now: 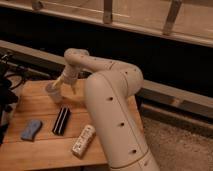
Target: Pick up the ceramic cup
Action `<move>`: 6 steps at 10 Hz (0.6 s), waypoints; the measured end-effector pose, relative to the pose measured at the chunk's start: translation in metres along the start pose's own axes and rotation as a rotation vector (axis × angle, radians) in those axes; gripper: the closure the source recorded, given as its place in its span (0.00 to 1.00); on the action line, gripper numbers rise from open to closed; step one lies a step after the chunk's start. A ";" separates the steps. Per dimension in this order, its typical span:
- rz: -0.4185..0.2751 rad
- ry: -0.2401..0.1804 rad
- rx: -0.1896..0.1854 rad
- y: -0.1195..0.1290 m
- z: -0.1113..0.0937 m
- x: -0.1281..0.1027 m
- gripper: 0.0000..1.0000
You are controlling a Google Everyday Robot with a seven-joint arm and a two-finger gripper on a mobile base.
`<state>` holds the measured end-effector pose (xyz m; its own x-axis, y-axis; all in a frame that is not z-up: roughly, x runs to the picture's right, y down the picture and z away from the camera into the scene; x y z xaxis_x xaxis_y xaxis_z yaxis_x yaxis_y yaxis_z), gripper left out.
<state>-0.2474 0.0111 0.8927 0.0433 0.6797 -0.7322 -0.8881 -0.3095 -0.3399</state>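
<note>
The ceramic cup [51, 92] is a small pale cup standing on the far left part of the wooden table [45, 150]. My gripper [59, 84] hangs from the white arm [107, 100] and sits right at the cup's upper right side, touching or nearly touching its rim. The cup rests on the table. The big white forearm fills the middle of the view and hides the table's right part.
A blue sponge-like object [31, 129] lies at the front left. A black flat object [61, 120] lies mid-table. A long white labelled bottle [83, 140] lies near the front edge. Dark equipment with cables [6, 82] stands left of the table. A dark wall and ledge run behind.
</note>
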 end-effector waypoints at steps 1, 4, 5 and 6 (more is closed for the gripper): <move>0.018 0.018 -0.007 -0.007 0.008 0.003 0.22; -0.013 0.007 0.003 -0.001 0.013 -0.001 0.49; -0.016 0.011 0.004 0.003 0.011 0.000 0.55; -0.013 0.014 0.008 0.003 0.007 0.001 0.67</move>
<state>-0.2535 0.0155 0.8946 0.0615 0.6746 -0.7356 -0.8910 -0.2951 -0.3451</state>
